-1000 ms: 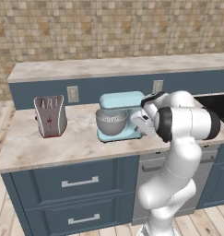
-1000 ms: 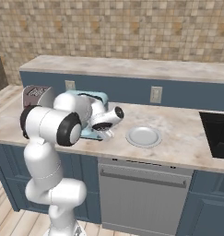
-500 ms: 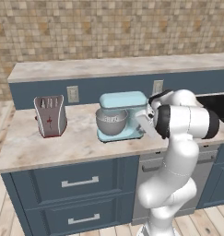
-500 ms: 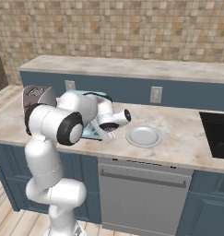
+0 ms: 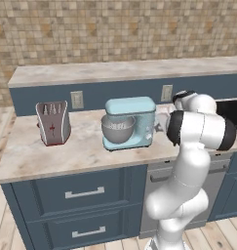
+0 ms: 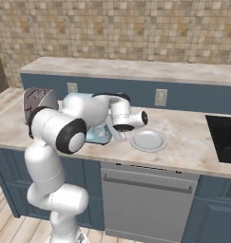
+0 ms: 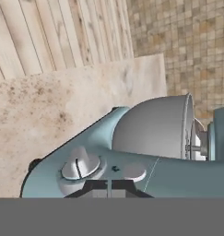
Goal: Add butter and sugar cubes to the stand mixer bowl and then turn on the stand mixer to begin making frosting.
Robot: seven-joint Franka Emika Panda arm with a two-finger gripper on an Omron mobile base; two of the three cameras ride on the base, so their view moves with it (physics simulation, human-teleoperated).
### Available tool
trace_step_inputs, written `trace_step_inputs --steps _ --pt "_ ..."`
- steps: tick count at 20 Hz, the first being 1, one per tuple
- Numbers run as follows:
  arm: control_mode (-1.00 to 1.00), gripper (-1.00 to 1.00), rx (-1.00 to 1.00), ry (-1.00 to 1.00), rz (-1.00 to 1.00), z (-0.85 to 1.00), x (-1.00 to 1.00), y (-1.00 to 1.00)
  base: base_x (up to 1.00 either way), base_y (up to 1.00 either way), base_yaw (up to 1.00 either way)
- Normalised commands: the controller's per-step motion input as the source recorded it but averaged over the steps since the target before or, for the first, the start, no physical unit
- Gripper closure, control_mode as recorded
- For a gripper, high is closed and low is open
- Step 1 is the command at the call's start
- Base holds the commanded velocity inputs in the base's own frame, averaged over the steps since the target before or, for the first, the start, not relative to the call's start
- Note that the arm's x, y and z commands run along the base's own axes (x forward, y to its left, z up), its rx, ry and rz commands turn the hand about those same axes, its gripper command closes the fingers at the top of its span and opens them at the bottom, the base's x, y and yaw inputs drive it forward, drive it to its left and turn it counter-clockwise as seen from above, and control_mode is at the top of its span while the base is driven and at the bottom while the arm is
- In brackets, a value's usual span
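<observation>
Tool (image 7: 108, 188) has apparently moved back from the stand mixer (image 7: 132, 161).

A rendered home kitchen — a beige marbled stone counter (image 5: 37, 156) tops navy drawer cabinets (image 5: 81, 195), with a tan mosaic-tile backsplash (image 5: 115, 29) at twelve o'clock. A light blue stand mixer (image 5: 132, 122) and a grey, red-marked toaster-like appliance (image 5: 53, 123) stand there — a stainless dishwasher front (image 6: 145, 201) sits below.

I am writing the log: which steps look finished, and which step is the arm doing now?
Loading cannot be confirmed: the stand mixer bowl hides its contents, and the plate looks bare. In hand: the gripper sits beside the stand mixer, near its grey knob. Left: switching it on.
</observation>
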Motion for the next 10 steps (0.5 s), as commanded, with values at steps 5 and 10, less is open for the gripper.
trace_step_inputs --steps 5,10 --pt "-1.0 1.0 0.02 -0.26 0.05 0.01 0.01 -0.89 0.0 0.0 0.0" --pt "-1.0 1.0 0.0 -0.22 0.07 0.0 -0.2 -0.67 0.0 0.0 0.0"
